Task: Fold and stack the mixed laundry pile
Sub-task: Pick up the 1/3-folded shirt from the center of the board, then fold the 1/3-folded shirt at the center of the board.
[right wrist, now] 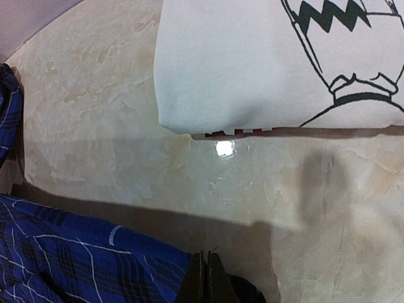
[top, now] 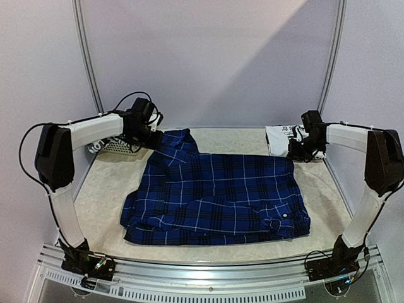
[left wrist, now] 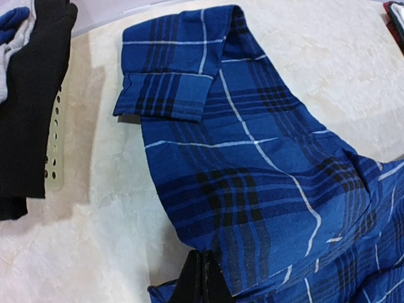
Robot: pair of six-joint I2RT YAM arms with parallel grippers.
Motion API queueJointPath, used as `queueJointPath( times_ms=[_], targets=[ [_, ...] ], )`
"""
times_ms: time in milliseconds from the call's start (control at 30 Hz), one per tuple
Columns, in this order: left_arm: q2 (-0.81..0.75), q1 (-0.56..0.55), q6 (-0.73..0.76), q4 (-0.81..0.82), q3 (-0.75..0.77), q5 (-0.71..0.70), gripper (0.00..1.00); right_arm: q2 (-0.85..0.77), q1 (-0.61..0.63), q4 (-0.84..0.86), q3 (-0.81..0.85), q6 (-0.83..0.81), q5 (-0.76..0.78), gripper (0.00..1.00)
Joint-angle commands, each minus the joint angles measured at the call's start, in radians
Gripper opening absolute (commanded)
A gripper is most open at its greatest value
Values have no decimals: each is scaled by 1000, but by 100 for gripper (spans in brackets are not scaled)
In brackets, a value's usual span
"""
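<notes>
At the far left of the top view, the white basket [top: 117,146] sits at the upper left of the table [top: 107,189]. The left wrist view shows a black garment [left wrist: 31,95] draped over its perforated side [left wrist: 55,145].

Just right of the basket, the left gripper [top: 151,136] hangs at the upper left corner of the plaid shirt [top: 214,196]. Its 2 fingers are pressed together [left wrist: 203,278], with the plaid cloth [left wrist: 265,177] right at their tips. Whether a fold is pinched cannot be told.

The blue-and-black shirt lies spread across the middle of the table, with 1 sleeve cuff folded over near the top of the left wrist view.

At the shirt's upper right corner is the right gripper [top: 297,151], its claw also closed tight [right wrist: 206,278]. Plaid fabric [right wrist: 63,252] lies at the lower left of its view, and again no grip is clear.

In the upper right of the table lies a pale folded garment [top: 281,139] with a black line drawing [right wrist: 252,63]. It is apart from the shirt.
</notes>
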Motion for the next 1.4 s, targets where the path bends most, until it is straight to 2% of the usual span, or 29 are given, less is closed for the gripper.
queueJointPath(
  times_ms=[0,433,967,1033,1100,1233,1367],
  targets=[
    [-97,-43,-9,-7,-64,-41,0,-71,-7,32,-54,8,-21,0],
    [-283,-130,-97,33,-308,-75,0,-167,-8,56,-212,48,22,0],
    [-434,-223,-168,41,-501,-128,0,-354,-5,111,-404,123,-8,11],
    [-438,-231,-175,42,-516,-130,0,-376,-6,112,-424,130,-9,14],
    [-444,-240,-180,41,-528,-133,0,-401,-6,109,-446,138,-4,23],
    [-456,-253,-191,45,-559,-139,0,-471,-5,125,-500,161,-14,29],
    [-466,-263,-203,53,-590,-138,0,-544,-6,119,-533,182,-18,44]
  ],
)
